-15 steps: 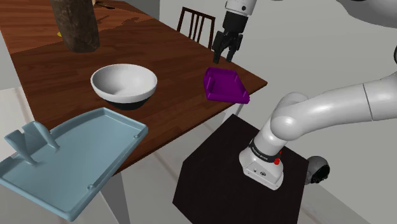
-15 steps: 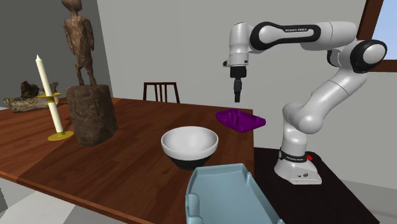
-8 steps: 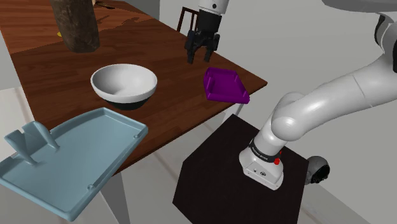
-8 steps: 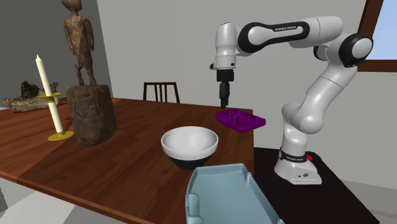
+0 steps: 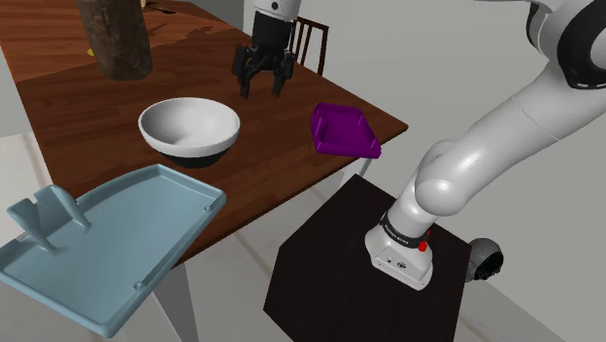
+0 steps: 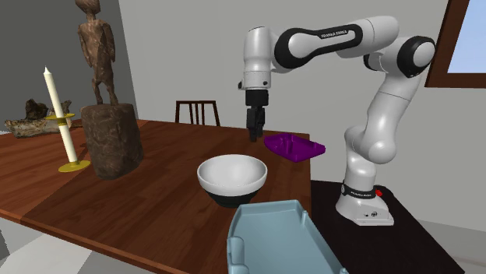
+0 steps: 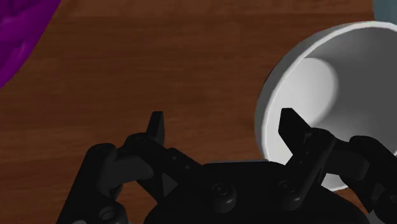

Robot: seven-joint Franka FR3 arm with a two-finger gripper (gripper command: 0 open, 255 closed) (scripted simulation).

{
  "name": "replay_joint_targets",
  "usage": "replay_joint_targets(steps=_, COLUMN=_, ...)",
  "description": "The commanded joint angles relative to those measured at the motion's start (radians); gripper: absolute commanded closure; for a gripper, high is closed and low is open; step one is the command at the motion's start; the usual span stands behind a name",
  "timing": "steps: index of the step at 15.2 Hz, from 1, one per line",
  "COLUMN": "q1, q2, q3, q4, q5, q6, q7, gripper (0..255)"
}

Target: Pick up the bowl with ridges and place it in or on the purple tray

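In the shoulder view the claw (image 5: 262, 91) hangs open and empty above the wooden worktop (image 5: 272, 170). It sits just past the far rim of the bowl (image 5: 189, 129), which is white inside, dark at the base, and stands upright. The purple tray (image 5: 343, 132) lies apart from the bowl, near the worktop's corner. In the second exterior view the claw (image 6: 253, 135) points down between the bowl (image 6: 232, 178) and the purple tray (image 6: 294, 145), touching neither. In the wrist view the claw (image 7: 222, 118) has its fingers spread over bare wood, with the bowl (image 7: 324, 83) beside one finger and the purple tray (image 7: 19, 32) well off to the other side.
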Motion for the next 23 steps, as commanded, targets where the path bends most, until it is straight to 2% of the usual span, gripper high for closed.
replay_joint_targets(steps=1, q1=0.006, q2=0.071, q3=0.025, q4=0.056, q5=-0.004, q6=0.024, q7=0.038, gripper=0)
replay_joint_targets(steps=4, q1=0.016, q2=0.158, q3=0.053, q4=0.134, q5=-0.018, q6=0.044, q7=0.088, gripper=0)
replay_joint_targets(steps=12, q1=0.024, q2=0.175, q3=0.065, q4=0.051, q5=-0.015, q6=0.144, q7=0.088, gripper=0)
replay_joint_targets(steps=19, q1=0.024, q2=0.175, q3=0.065, q4=0.051, q5=-0.015, q6=0.144, q7=0.088, gripper=0)
replay_joint_targets(steps=20, q1=0.024, q2=0.175, q3=0.065, q4=0.051, q5=-0.015, q6=0.144, q7=0.088, gripper=255)
replay_joint_targets(steps=23, q1=0.024, q2=0.175, q3=0.065, q4=0.051, q5=-0.015, q6=0.144, q7=0.088, gripper=255)
